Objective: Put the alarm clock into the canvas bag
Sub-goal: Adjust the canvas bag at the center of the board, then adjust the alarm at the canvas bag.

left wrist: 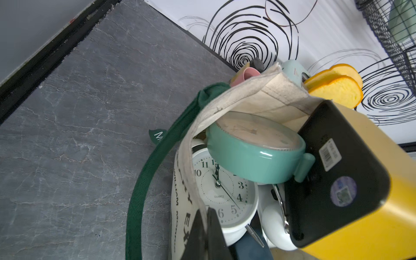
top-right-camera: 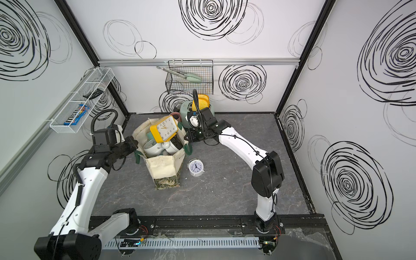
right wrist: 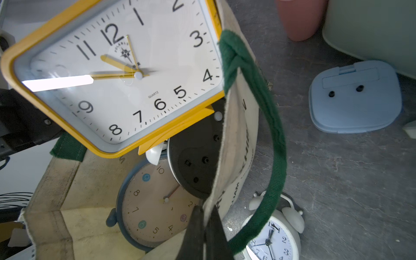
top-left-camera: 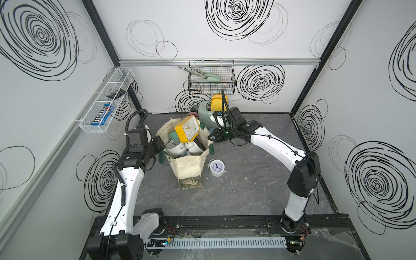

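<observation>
The cream canvas bag (top-left-camera: 189, 168) (top-right-camera: 163, 167) stands mid-table, its mouth stuffed with several clocks. A yellow square alarm clock (top-left-camera: 188, 131) (top-right-camera: 163, 129) (right wrist: 121, 74) rests tilted on top of them, sticking out above the rim. A small white twin-bell alarm clock (top-left-camera: 216, 167) (top-right-camera: 195, 167) (right wrist: 276, 243) lies face up on the table just right of the bag. My left gripper (left wrist: 204, 213) (top-left-camera: 163, 145) is shut on the bag's left rim. My right gripper (right wrist: 205, 211) (top-left-camera: 212, 137) is shut on the bag's right rim, beside a green handle (right wrist: 270, 135).
Behind the bag stand a mint toaster (top-left-camera: 206, 110) holding yellow toast, a pink cup (right wrist: 299, 20) and a blue alarm clock lying face down. A black wire basket (top-left-camera: 211, 78) hangs on the back wall. A white wire shelf (top-left-camera: 105, 101) hangs on the left wall.
</observation>
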Robot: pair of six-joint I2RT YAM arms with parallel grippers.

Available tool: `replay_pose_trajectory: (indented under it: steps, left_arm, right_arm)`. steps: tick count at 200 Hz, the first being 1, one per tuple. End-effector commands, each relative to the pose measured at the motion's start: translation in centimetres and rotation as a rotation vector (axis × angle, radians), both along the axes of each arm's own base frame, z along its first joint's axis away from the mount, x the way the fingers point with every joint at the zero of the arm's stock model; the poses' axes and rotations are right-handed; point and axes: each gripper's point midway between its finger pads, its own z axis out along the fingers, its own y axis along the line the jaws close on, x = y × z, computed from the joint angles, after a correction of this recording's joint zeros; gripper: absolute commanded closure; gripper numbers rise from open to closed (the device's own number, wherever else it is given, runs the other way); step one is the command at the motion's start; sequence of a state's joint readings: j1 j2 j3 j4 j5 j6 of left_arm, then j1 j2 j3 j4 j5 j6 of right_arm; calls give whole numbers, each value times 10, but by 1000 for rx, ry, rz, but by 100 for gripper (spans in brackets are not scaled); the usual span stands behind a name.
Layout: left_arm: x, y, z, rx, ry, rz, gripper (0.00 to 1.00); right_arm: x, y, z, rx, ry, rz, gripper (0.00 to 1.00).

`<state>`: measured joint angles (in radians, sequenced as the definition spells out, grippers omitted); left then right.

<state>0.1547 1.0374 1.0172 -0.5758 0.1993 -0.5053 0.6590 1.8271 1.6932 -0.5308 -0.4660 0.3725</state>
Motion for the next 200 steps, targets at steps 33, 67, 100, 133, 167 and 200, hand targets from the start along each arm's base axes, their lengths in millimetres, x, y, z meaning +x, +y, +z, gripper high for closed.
replay_pose_trajectory:
  steps: [33,67,100,133,167,200]
  left_arm:
    - [29,-12,74,-5,-332,-54,100]
    - [15,-16,44,-30,-315,-57,100]
    - [12,-20,10,-49,-258,-87,100]
    - [10,-14,1,-36,-248,-73,100]
    - [8,-11,-3,-30,-245,-63,100]
    - [9,-11,-7,-30,-236,-65,100]
  right_arm:
    - [-6,18,84,166,-231,53,100]
    - [-7,14,50,160,-199,31,100]
    - [7,-1,32,83,-228,-59,94]
    - [17,-9,36,37,-258,-103,68]
    - [22,-7,74,26,-365,-114,45]
    - [28,18,80,44,-368,-42,30]
